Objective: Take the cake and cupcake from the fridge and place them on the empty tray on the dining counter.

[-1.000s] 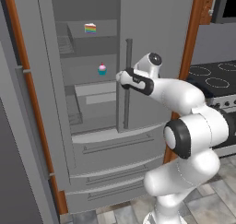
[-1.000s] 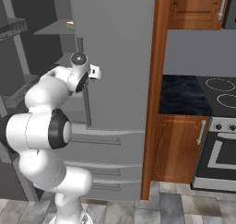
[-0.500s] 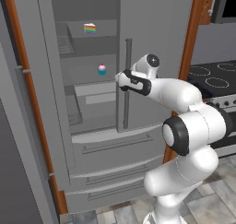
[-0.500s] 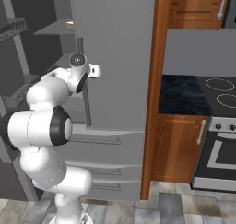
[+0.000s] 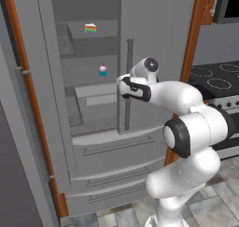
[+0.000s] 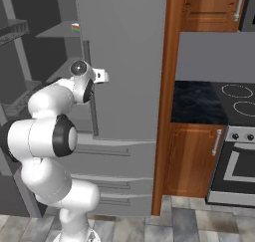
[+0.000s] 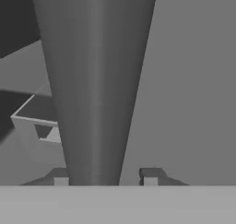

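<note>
The grey fridge [image 5: 154,34] has its left door swung open and its right door shut. On an upper shelf inside lies the rainbow-striped cake [image 5: 91,28], whose edge also peeks out past the right door [image 6: 75,28]. The pink-topped cupcake [image 5: 102,70] stands one shelf lower. My gripper [image 5: 122,86] is at the right door's long vertical handle [image 5: 128,81], well right of the cupcake. In the hand view the handle [image 7: 94,80] runs up between my gripper's [image 7: 105,176] tips. The left tip is against it and a small gap shows at the right tip. The tray and dining counter are out of view.
The open left door [image 5: 28,104] stands at the left, with lower drawers [image 5: 116,146] under the shelves. A brown cabinet [image 6: 191,171] with a dark countertop and a stove [image 6: 239,136] stand to the fridge's right.
The jaws have narrowed around the right door's handle. The arm has hardly moved, and the cake and cupcake rest where they were.
</note>
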Available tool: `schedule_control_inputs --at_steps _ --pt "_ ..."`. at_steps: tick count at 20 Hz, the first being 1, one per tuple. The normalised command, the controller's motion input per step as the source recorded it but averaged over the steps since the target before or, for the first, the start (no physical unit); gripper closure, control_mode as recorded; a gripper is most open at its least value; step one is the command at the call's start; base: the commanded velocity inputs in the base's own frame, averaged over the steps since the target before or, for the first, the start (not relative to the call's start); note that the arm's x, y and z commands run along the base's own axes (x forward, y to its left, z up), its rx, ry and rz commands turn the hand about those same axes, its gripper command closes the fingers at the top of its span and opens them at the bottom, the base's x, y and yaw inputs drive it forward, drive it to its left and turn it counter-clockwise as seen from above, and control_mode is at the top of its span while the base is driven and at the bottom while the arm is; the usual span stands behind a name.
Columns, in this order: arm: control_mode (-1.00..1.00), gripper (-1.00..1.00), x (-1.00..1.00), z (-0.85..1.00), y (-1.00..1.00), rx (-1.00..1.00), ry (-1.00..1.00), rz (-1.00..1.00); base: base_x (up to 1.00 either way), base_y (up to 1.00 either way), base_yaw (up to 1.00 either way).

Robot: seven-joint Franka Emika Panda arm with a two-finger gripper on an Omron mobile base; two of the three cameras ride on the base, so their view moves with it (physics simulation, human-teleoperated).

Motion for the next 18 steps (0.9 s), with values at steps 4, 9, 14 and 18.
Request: schedule_control_inputs --at_steps 4,9,14,18 --pt "-1.00 1.00 0.46 -0.30 0.00 -0.05 0.00 -0.07 0.00 0.00 0.00" --pt "-1.00 1.00 0.14 -0.14 -0.01 -0.03 0.01 -0.45 0.00 0.00 0.00" --pt "-1.00 1.00 0.02 -0.08 -0.36 0.00 0.14 -0.67 0.00 0.00 0.00" --pt "-1.00 1.00 0.14 0.00 -0.83 0.00 0.24 -0.53 0.00 0.00 0.00"
